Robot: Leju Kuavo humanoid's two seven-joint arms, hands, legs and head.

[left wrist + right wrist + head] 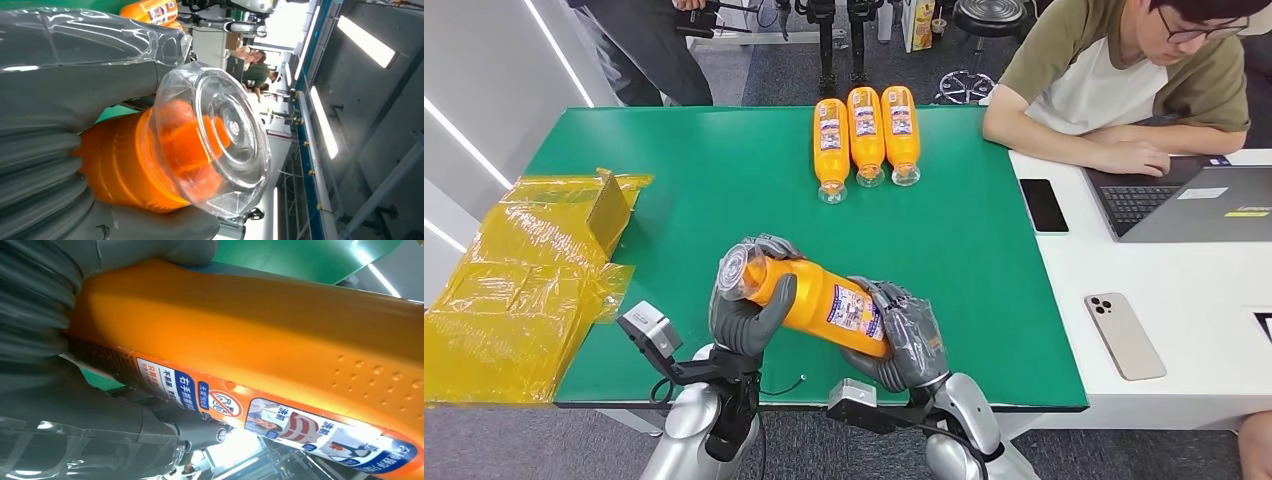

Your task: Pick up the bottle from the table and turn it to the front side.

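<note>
A green bench (724,170) was seen carrying the things, with a white bench (1184,290) joined at its right edge, where one person (1124,70) was seated at a laptop (1194,200). Crumpled yellow plastic wrapping (514,280) was draped over the green bench's left edge. Three orange bottles (865,135) were laid side by side near the far edge. Two phones were set on the white bench, a black one (1043,205) and a pale one (1124,335). One orange bottle (819,298) with a clear cap and a blue-and-white label was held lying sideways just above the near edge. The left hand (746,320) was wrapped around its clear end, and the right hand (909,340) was closed around the other end.
</note>
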